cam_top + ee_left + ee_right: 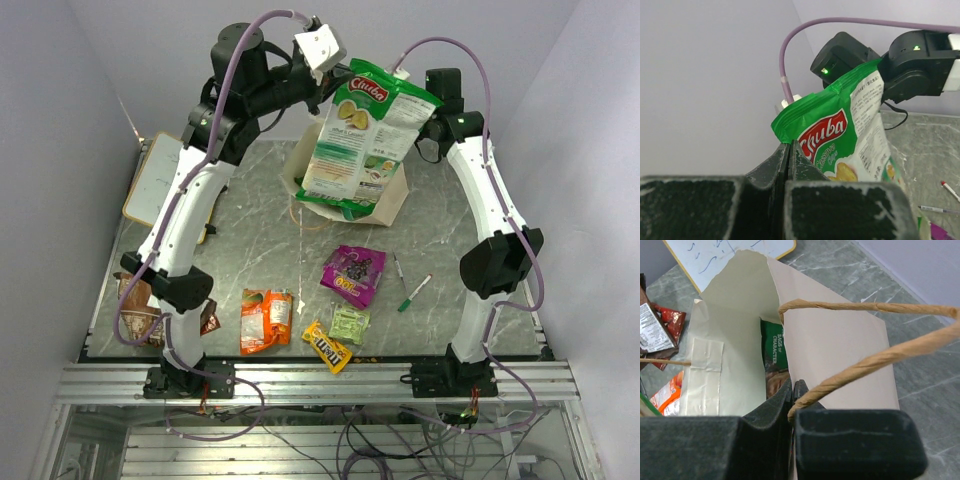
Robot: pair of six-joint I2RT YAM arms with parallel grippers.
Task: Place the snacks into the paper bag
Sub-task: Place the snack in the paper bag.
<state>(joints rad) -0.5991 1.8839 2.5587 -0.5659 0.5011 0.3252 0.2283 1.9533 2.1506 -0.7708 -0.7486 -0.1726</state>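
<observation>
The left end effector was clenched on the top corner of a large green bag, which hung in the air above the open paper bag at the far side of the worktop. The right end effector was clamped on the paper bag's rim. An orange bag, yellow M&M's, a pale green packet and a purple pouch lay nearer on the worktop.
</observation>
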